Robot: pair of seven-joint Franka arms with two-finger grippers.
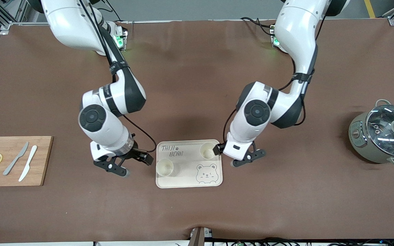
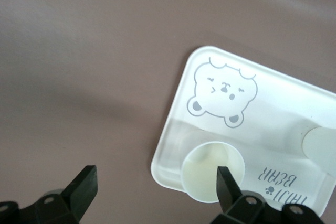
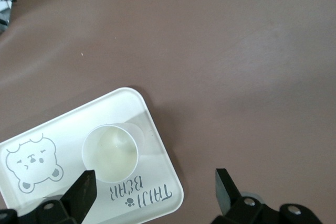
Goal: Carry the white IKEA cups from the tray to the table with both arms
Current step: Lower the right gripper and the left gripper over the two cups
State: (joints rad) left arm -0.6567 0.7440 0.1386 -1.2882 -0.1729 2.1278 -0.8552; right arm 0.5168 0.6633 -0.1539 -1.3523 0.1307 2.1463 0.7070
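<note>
Tray: a cream rectangular tray with a bear drawing and "TAIJI BEAR" lettering sits lower centre of the front view, on the brown table.
First cup: one white IKEA cup stands upright in the tray's corner toward the left arm's end, farther from the front camera; the left wrist view shows it from above.
Second cup: the other white cup stands upright on the tray's edge toward the right arm's end, nearer the front camera; seen from above in the right wrist view.
Left gripper: the left gripper is raised beside the tray, jaws spread wide, holding nothing; one finger overlaps the first cup's rim in its wrist view.
Right gripper: the right gripper is raised beside the tray, just by the second cup, jaws apart and empty.
Frame edges: cutting board with two knives and lemon slices at lower left of the front view; lidded pot at right.
</note>
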